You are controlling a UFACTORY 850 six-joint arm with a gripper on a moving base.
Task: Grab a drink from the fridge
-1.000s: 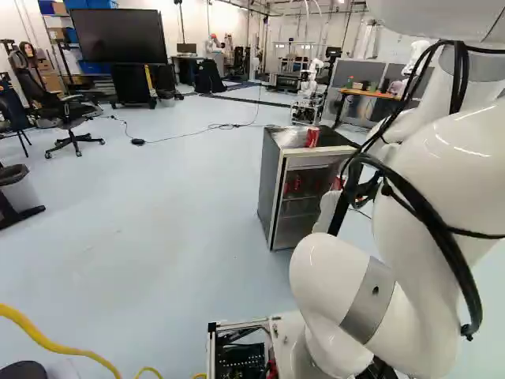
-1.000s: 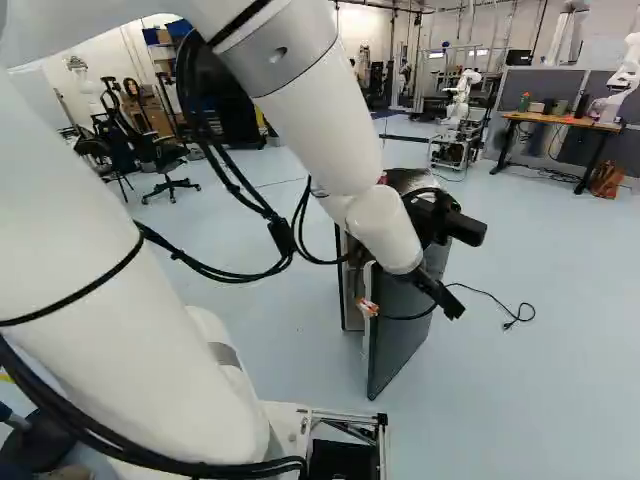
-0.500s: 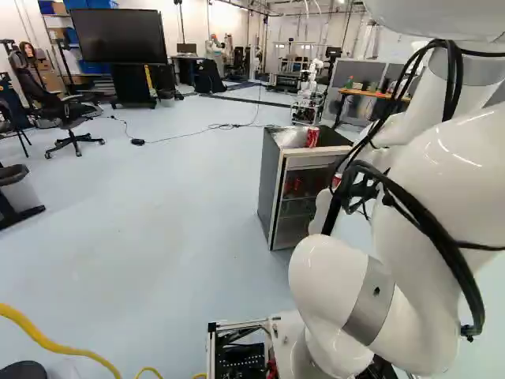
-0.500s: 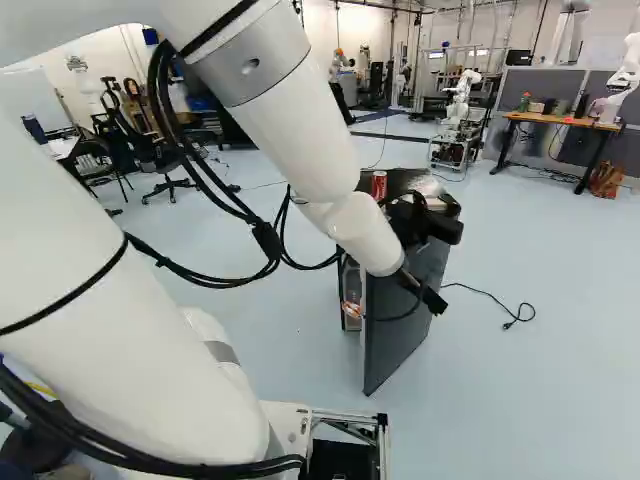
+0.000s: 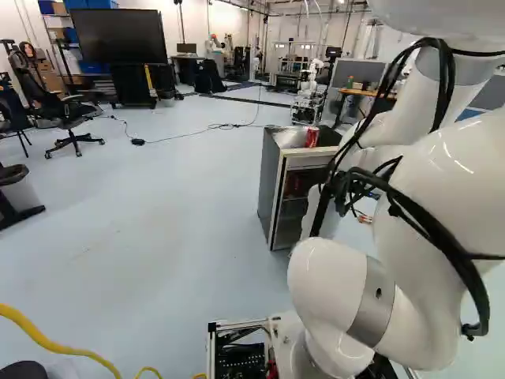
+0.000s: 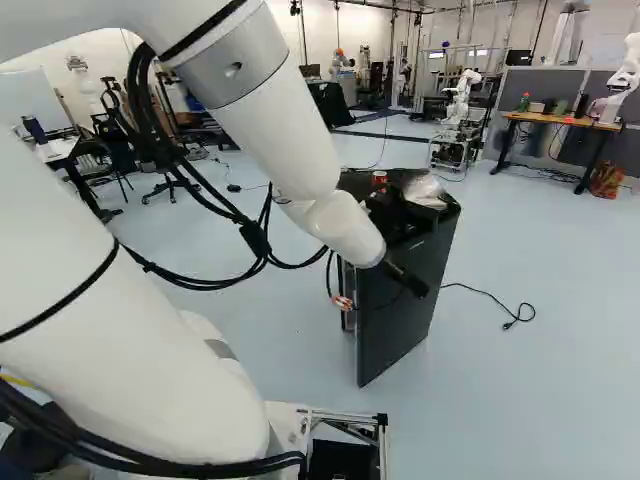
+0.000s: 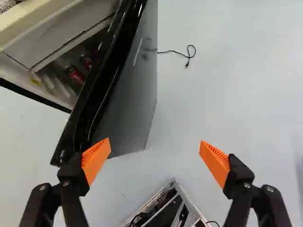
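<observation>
Apparently at the door-opening step, with the gripper spread wide and empty by the edge of the ajar door — next, probably best to swing that farther out, then reach for a red soda can inside the mini fridge.

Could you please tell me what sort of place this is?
Probably a robotics lab or workshop: another robot arm stands on a wheeled frame across the open floor, a yellow cable runs along it, and shelving holds bins and boxes.
</observation>
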